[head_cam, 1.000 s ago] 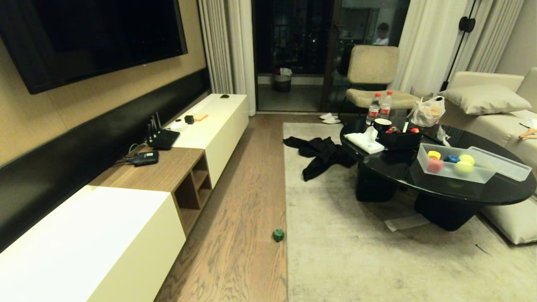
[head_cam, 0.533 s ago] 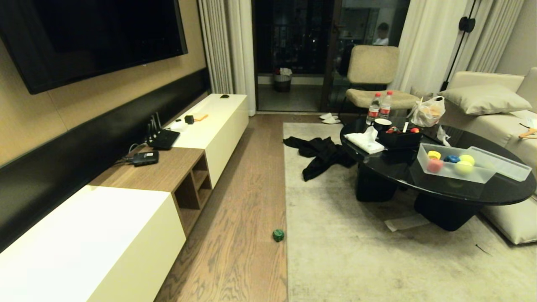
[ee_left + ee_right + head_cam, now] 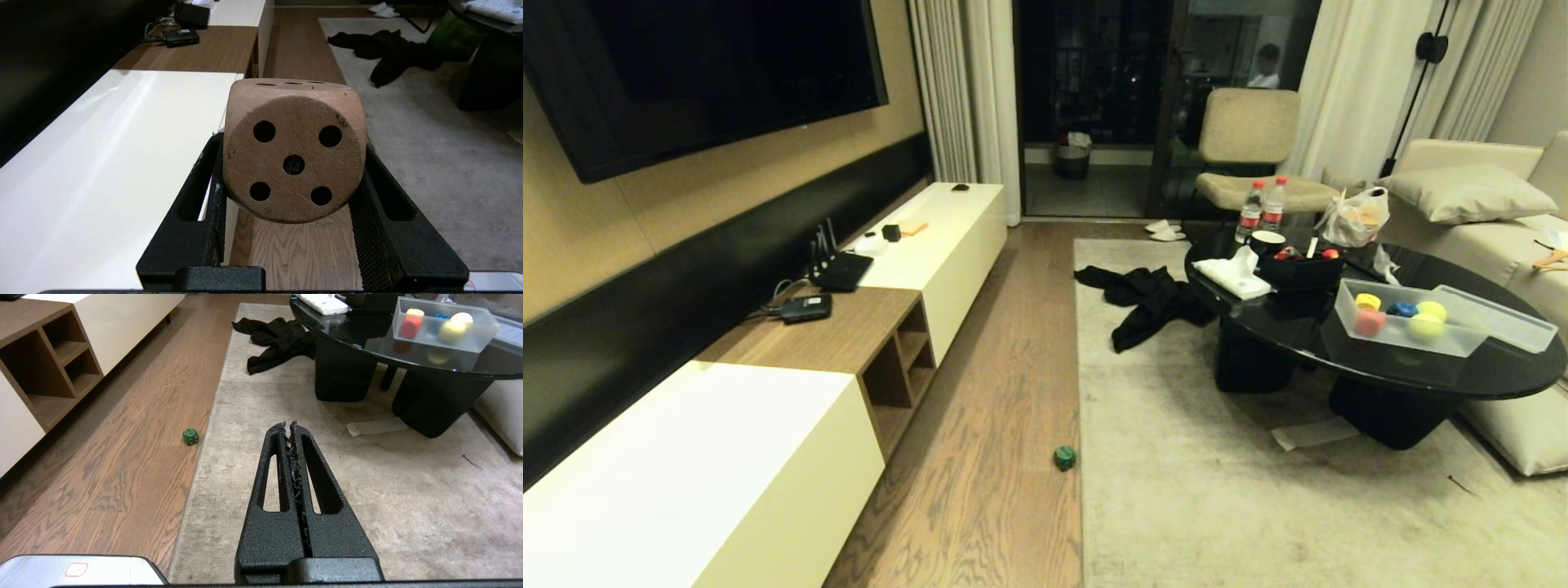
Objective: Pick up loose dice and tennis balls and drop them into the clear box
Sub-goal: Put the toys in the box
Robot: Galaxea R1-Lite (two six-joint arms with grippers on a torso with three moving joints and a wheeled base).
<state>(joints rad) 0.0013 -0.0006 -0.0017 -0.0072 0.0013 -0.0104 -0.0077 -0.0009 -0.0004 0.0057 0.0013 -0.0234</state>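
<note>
Warm, yellowish indoor light, dim overall; the glass door (image 3: pixel 1094 106) at the back is black with night and carries faint reflections; the television (image 3: pixel 694 73) is a dark, unlit slab. Soft glare lies on the white cabinet top (image 3: pixel 102 155) in the left wrist view and on the glossy black coffee table (image 3: pixel 1486 367), which mirrors the clear box (image 3: pixel 1409 339); shadows beneath the table are deep and diffuse on the rug (image 3: pixel 1217 490). Straight edges bow toward the head view's borders; the tan die (image 3: pixel 294 151), close to the lens, is sharp, its background slightly soft.
</note>
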